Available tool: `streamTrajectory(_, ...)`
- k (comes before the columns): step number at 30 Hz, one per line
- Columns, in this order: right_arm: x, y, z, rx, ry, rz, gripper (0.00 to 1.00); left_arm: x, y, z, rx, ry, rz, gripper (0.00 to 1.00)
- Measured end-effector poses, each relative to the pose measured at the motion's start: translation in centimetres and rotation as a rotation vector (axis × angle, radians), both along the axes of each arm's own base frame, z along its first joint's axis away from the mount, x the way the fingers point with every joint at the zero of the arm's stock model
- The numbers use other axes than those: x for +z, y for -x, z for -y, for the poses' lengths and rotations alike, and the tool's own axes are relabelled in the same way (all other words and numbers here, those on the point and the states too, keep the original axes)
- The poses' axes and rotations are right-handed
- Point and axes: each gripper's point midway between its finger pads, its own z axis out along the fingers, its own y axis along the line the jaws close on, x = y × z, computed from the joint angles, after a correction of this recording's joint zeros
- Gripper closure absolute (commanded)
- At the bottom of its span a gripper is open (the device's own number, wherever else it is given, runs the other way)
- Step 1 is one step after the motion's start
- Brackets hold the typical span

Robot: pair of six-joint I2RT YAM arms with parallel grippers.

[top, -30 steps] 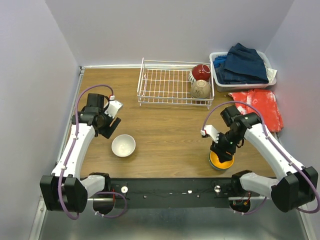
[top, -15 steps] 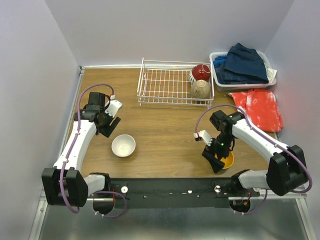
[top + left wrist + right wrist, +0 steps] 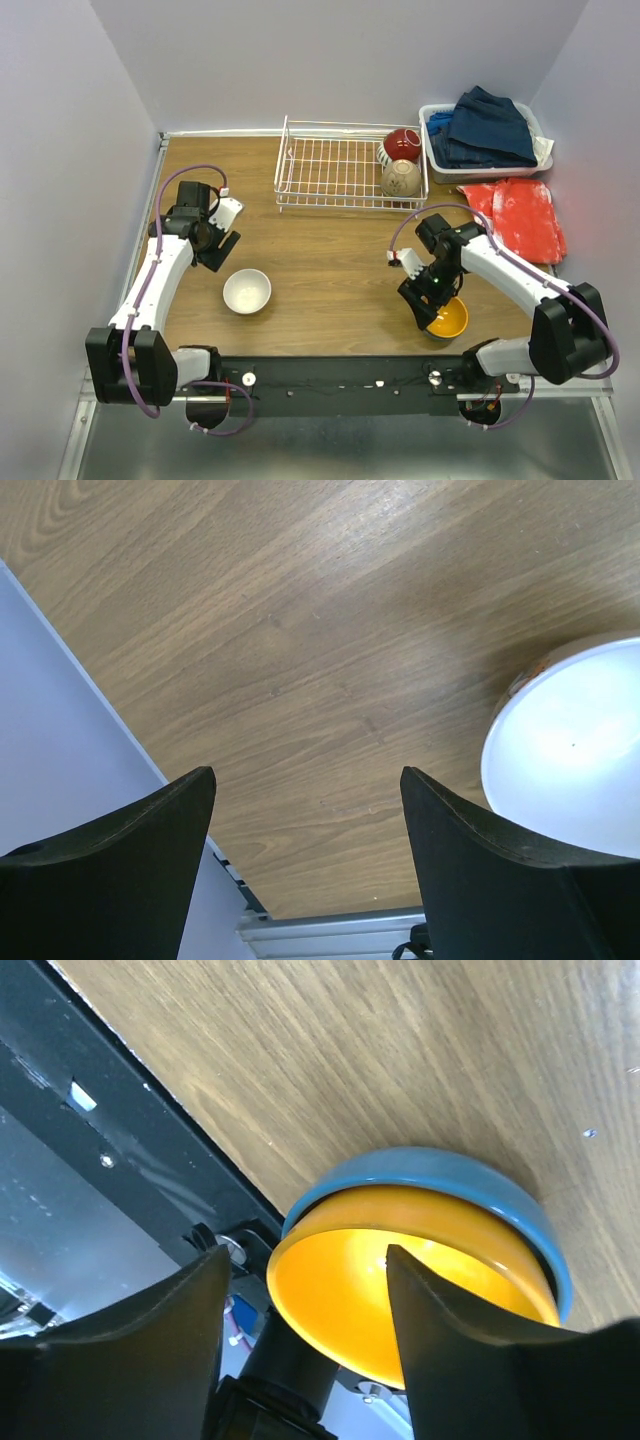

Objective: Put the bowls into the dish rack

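Note:
An orange bowl (image 3: 449, 321) sits nested in a blue bowl (image 3: 470, 1172) near the table's front right. My right gripper (image 3: 424, 304) is open at that stack's left side; in the right wrist view its jaws (image 3: 305, 1360) straddle the orange bowl's (image 3: 360, 1290) rim without closing on it. A white bowl (image 3: 247, 291) stands front left and shows in the left wrist view (image 3: 570, 770). My left gripper (image 3: 217, 252) is open and empty, up-left of it. The white wire dish rack (image 3: 330, 170) at the back holds a red bowl (image 3: 402, 144) and a tan bowl (image 3: 400, 179).
A white basket (image 3: 436, 165) of blue clothes (image 3: 485, 130) stands right of the rack. A red cloth (image 3: 520, 215) lies in front of it. The black rail (image 3: 340, 375) runs along the table's near edge, close below the orange bowl.
My right gripper has swung from on top of the orange bowl to its left side, uncovering the bowl. The bowl stays in place. The left arm has barely shifted.

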Motion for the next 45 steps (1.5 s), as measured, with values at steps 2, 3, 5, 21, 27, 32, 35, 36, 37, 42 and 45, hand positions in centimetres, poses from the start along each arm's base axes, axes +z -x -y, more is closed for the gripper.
streamTrajectory(2,0.0,-0.1,-0.1,-0.006,0.0,0.003,0.37,0.0,-0.1,-0.1,0.004,-0.001,0.003,0.16)
streamTrajectory(3,-0.1,-0.2,-0.1,-0.007,0.0,0.004,0.39,0.0,-0.1,-0.1,0.005,-0.002,0.002,0.16)
streamTrajectory(5,-0.2,-0.3,-0.1,-0.013,0.002,0.005,0.48,-0.1,-0.2,-0.2,0.006,-0.002,0.0,0.16)
streamTrajectory(21,0.2,-3.0,-0.8,-0.003,0.027,0.063,0.73,-0.2,-1.3,-0.2,0.01,-0.002,-0.002,0.16)
streamTrajectory(27,0.2,-3.2,-0.5,0.004,0.046,0.069,0.94,0.1,-1.7,-0.2,0.009,-0.002,0.007,0.16)
streamTrajectory(32,0.3,-3.6,-0.4,0.02,0.054,0.087,0.99,0.5,-2.3,-0.2,0.01,-0.001,0.022,0.16)
streamTrajectory(35,0.6,-4.0,-0.5,0.027,0.053,0.104,1.0,0.5,-2.3,-0.2,0.01,0.0,0.023,0.16)
streamTrajectory(36,0.7,-4.1,-0.5,0.029,0.053,0.109,0.99,0.5,-2.3,-0.2,0.01,-0.001,0.023,0.16)
streamTrajectory(37,0.8,-4.3,-0.5,0.03,0.056,0.116,0.99,0.5,-2.3,-0.2,0.01,-0.001,0.022,0.16)
streamTrajectory(42,1.5,-5.0,0.0,0.038,0.085,0.145,0.99,0.6,-2.3,-0.2,0.01,0.0,0.025,0.16)
streamTrajectory(45,2.6,-5.2,0.3,0.043,0.102,0.158,1.0,1.3,-2.7,-0.1,0.01,0.002,0.042,0.16)
